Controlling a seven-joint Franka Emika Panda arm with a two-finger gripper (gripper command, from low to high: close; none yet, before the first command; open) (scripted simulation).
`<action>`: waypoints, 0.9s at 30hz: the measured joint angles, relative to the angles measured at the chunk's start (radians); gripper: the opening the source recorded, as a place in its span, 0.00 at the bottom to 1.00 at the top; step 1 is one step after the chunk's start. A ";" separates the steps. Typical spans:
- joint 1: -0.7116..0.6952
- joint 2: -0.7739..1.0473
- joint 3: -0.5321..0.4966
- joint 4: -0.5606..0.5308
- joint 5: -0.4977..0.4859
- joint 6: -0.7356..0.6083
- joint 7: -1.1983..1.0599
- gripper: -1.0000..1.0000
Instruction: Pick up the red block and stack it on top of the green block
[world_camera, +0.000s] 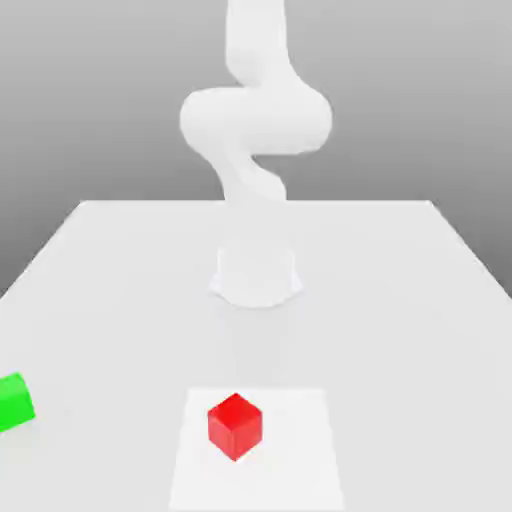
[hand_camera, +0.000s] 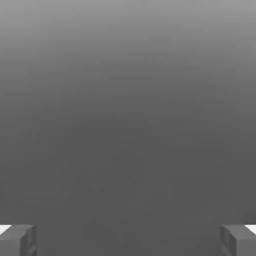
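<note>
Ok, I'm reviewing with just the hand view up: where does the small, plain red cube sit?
Observer: On the flat white patch, in the exterior view; the small red cube is a little left of the patch's middle there.
Operator: And the green cube?
Observer: The small bright green cube is off the patch, cut by the exterior view's left edge.
Operator: Stacked yet?
Observer: No, the two cubes stand well apart.

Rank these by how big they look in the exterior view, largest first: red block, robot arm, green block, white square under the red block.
1. Robot arm
2. White square
3. Red block

Green block: unsure against the red block, as the picture's edge cuts it off.
</note>
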 joint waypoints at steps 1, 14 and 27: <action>-0.007 0.041 0.003 -0.020 0.012 0.022 0.026 0.50; -0.092 0.518 0.065 -0.261 0.057 0.287 0.398 0.50; -0.097 0.975 0.031 -0.350 -0.074 0.610 0.695 0.00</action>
